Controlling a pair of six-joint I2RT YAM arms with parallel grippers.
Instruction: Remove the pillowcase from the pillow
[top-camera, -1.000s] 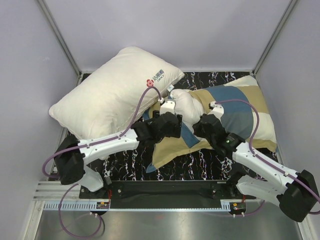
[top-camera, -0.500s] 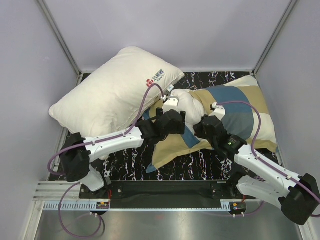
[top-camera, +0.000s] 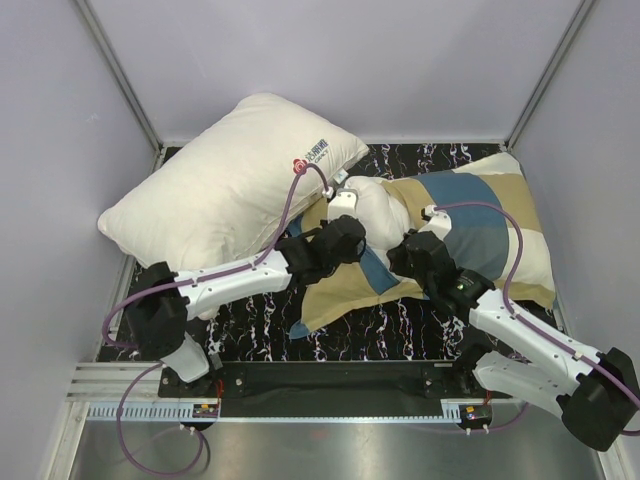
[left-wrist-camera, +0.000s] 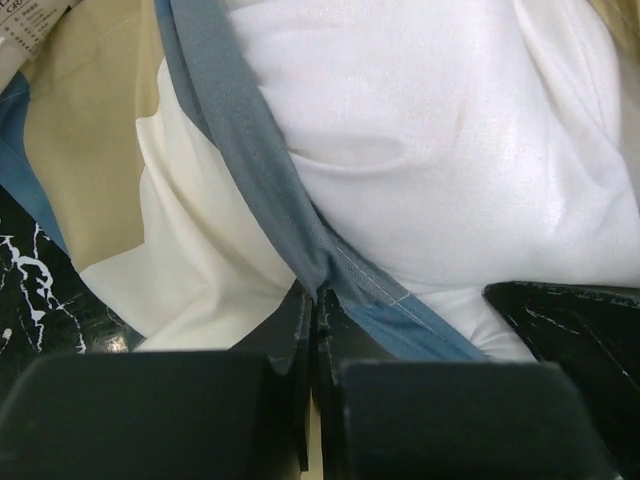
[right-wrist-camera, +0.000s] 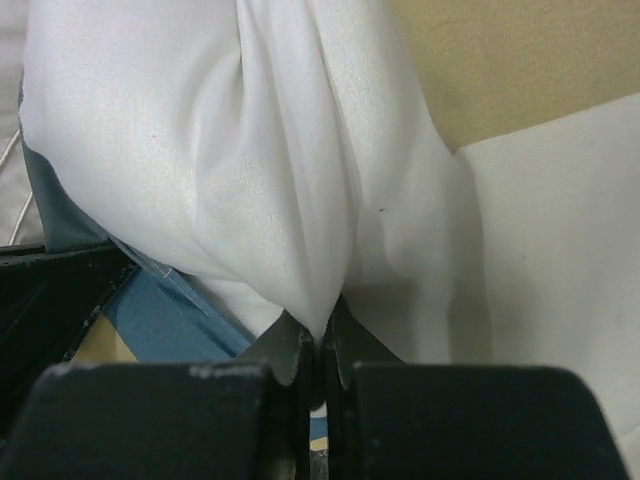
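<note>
The checked teal, tan and cream pillowcase (top-camera: 470, 215) lies at the right of the table, with the off-white pillow (top-camera: 378, 212) bulging out of its open left end. My left gripper (top-camera: 355, 238) is at that opening. In the left wrist view the left gripper (left-wrist-camera: 315, 298) is shut on the pillowcase's blue hem (left-wrist-camera: 250, 150), with the pillow (left-wrist-camera: 450, 150) just behind it. My right gripper (top-camera: 405, 250) sits beside the bulge. The right wrist view shows the right gripper (right-wrist-camera: 322, 335) shut on a pinched fold of the pillow (right-wrist-camera: 250, 150), with tan pillowcase (right-wrist-camera: 520, 60) to the right.
A second white pillow with a red logo (top-camera: 230, 185) lies at the back left, touching the pillowcase's open end. The black marbled table top (top-camera: 400, 325) shows in front of the pillows. Grey walls close in on three sides.
My left arm has reached further right to the pillowcase opening, and its gripper has gone from open to shut on the blue hem. The right gripper has kept its pinch.
</note>
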